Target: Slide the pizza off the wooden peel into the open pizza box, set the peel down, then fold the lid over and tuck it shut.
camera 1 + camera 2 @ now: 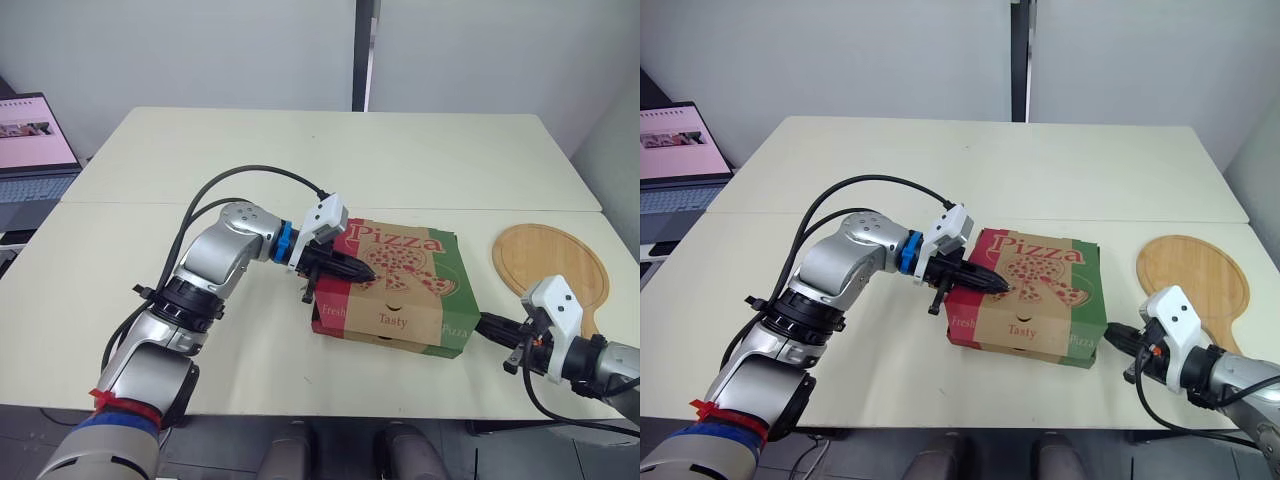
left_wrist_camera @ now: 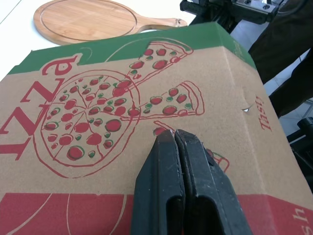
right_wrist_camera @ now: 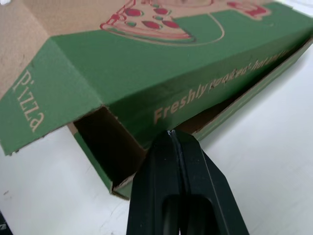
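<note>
the left claw [image 1: 362,270] has its two black fingers pressed together with nothing between them, tips resting on the lid [image 2: 122,98] of the pizza box [image 1: 400,318], just below the middle of the head-camera frame. they touch the printed pizza drawing near the lid's left edge. the lid lies down over the box, with "pizza" in red along its far edge and "tasty" on the front face. on the green right side, the lid's side wall [image 3: 146,73] stands slightly off the base, leaving a dark gap at the front corner. the right claw [image 1: 490,325], fingers also closed tight and holding nothing, sits low at the lower right, pointing at that green side, just beside it; i cannot tell whether it touches. the wooden peel [image 1: 550,262] lies flat on the table [image 1: 400,150] at the right edge, near the box but apart from it. a laptop [image 1: 30,150] stands at the upper left.
</note>
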Robot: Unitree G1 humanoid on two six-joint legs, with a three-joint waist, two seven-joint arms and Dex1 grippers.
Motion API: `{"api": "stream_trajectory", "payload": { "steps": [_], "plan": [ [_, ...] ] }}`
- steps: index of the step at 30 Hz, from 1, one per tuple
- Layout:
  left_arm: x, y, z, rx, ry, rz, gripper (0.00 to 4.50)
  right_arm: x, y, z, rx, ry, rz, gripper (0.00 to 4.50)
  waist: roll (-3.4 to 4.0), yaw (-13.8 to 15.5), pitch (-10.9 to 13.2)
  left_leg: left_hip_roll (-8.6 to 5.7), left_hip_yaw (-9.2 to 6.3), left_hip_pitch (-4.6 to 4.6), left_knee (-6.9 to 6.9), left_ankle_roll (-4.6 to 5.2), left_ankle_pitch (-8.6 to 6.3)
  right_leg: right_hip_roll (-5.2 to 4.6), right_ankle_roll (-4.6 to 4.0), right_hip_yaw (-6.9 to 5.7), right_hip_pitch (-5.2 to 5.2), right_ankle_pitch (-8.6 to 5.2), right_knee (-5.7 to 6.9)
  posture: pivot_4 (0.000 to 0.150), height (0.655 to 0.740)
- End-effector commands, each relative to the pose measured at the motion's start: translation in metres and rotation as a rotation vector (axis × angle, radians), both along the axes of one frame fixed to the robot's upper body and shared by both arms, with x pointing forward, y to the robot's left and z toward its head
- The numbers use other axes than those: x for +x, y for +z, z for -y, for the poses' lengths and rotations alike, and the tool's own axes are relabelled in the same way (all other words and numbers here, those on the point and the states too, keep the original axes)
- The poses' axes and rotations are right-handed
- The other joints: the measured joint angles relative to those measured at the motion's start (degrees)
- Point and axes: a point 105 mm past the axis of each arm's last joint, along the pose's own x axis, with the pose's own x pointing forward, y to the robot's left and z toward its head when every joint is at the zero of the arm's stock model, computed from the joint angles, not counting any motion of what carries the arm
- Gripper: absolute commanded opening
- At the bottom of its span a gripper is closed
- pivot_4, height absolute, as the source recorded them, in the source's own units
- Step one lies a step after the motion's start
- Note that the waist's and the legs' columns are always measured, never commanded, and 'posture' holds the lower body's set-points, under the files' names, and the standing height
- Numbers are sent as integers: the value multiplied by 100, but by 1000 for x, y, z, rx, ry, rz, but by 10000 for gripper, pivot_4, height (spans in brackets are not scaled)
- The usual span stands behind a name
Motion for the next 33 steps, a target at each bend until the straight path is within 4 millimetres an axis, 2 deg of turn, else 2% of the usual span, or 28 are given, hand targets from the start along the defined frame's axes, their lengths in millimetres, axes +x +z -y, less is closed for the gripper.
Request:
{"api": "stream_trajectory", "payload": {
  "steps": [1, 5, 6, 7, 8, 12, 17, 23, 28, 33],
  "plan": [
    [0, 10, 2, -26, -14, 41, 257, -1, 11, 9, -58, -16, 48, 0, 0, 4, 0, 1, 0, 0, 0, 0, 0, 0, 0, 0, 0, 0, 0, 1500, 7400],
    [-1, 11, 5, -29, -21, 43, 257, -6, 16, 34, -148, -51, 43, 0, 0, 14, 0, -5, 0, -2, 2, 0, 0, 0, 1, -1, 0, 0, 1, 1500, 7400],
    [-2, 11, 5, -29, -25, 44, 257, -6, 23, 41, -160, -65, 56, 0, 0, 16, 0, -7, -1, -1, 3, 1, 0, 1, 2, -2, 3, -1, 1, 1500, 7400],
    [-2, 11, 5, -30, -27, 44, 0, -6, 30, 45, -158, -68, 66, 3669, 1, 14, 0, -7, -2, -2, 6, 1, 0, 1, 2, -2, 3, -1, 1, 1500, 7400],
    [-2, 11, 6, -30, -28, 45, 0, -7, 36, 47, -155, -67, 72, 5167, 1, 8, 0, -8, 0, -1, 9, 1, -1, 1, 3, -1, 4, -1, 3, 1500, 7400],
    [-1, 11, 7, -29, -34, 47, 0, -13, 63, 30, -28, -9, 102, 18631, 1, 2, 0, 1, -2, 1, 16, 2, -1, 0, 3, -1, 8, -1, 5, 1500, 7400],
    [-2, 11, 9, -22, -54, 48, 0, -15, 64, 1, -104, 114, 132, 34652, 0, 6, 0, 2, -8, 0, 22, 2, -1, 0, 2, -7, 15, -1, 2, 1500, 7400],
    [-3, 12, 14, -17, -79, 55, 0, -10, 52, -24, -192, 228, 164, 34652, 0, 8, 0, -2, -13, -7, 50, 5, -3, 0, 5, -11, 21, -2, 3, 1500, 7400],
    [-6, 12, 18, -13, -110, 55, 0, -1, 41, -24, -262, 242, 188, 34652, 0, 9, 0, -7, -15, -9, 53, 7, -4, 0, 9, -12, 22, -4, 3, 1500, 7400],
    [-10, 9, 18, 12, -146, 63, 0, 6, 39, -25, -288, 239, 230, 34652, 0, 7, 0, -8, -16, -7, 55, 6, -4, 0, 9, -11, 23, -4, 4, 1500, 7400]
  ]
}}
